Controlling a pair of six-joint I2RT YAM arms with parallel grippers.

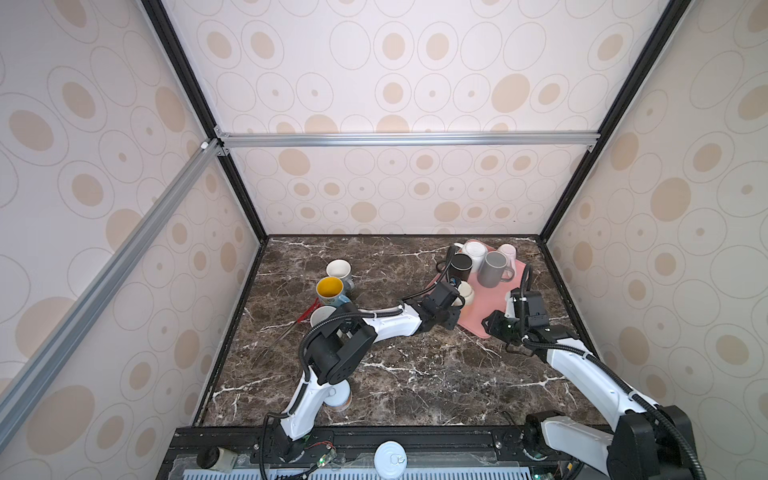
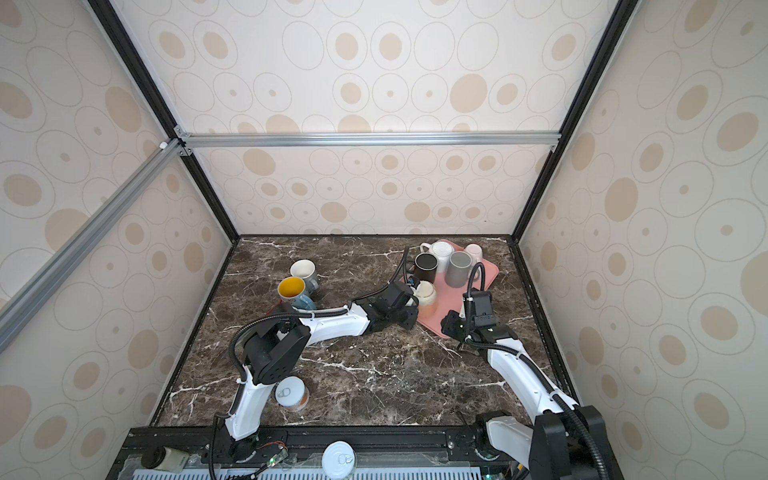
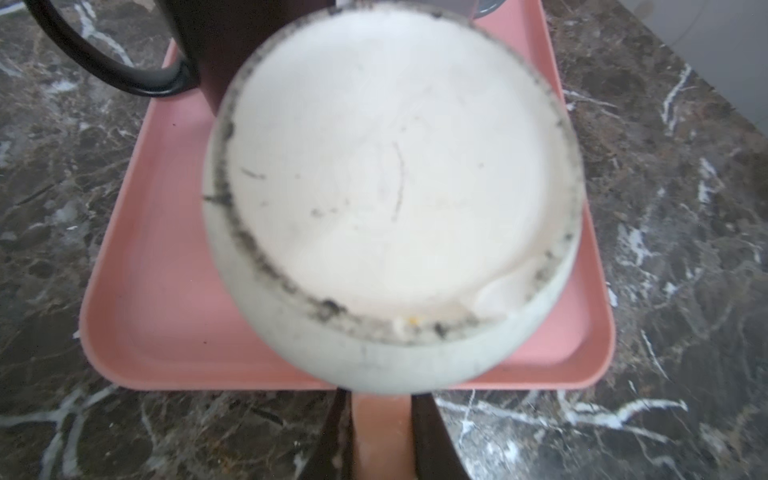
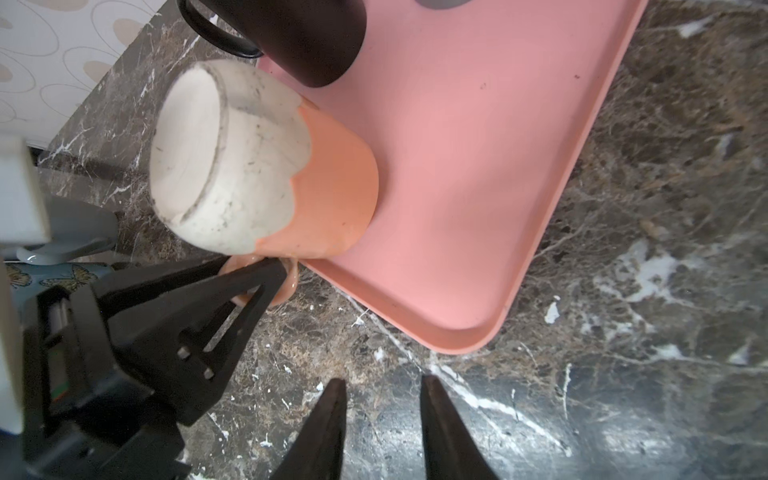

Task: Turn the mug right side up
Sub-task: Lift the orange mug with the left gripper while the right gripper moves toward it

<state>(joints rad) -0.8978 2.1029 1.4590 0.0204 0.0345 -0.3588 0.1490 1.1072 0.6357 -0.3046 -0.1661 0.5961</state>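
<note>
The left gripper (image 4: 259, 276) pinches shut on the handle (image 4: 291, 279) of the upside-down mug (image 4: 249, 166), which stands at the pink tray's (image 4: 478, 187) edge. That thin grip could slip mid-turn, bumping the dark mug (image 4: 299, 37) beside it. The right gripper (image 4: 382, 399) hangs part-open, empty.

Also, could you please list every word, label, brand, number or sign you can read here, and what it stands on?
No text here can be read.
The tin: side label too small and blurred to read.
The upturned mug: only dark scuffs on its base, no lettering.
The blue mug: butterfly pictures, no words.
</note>
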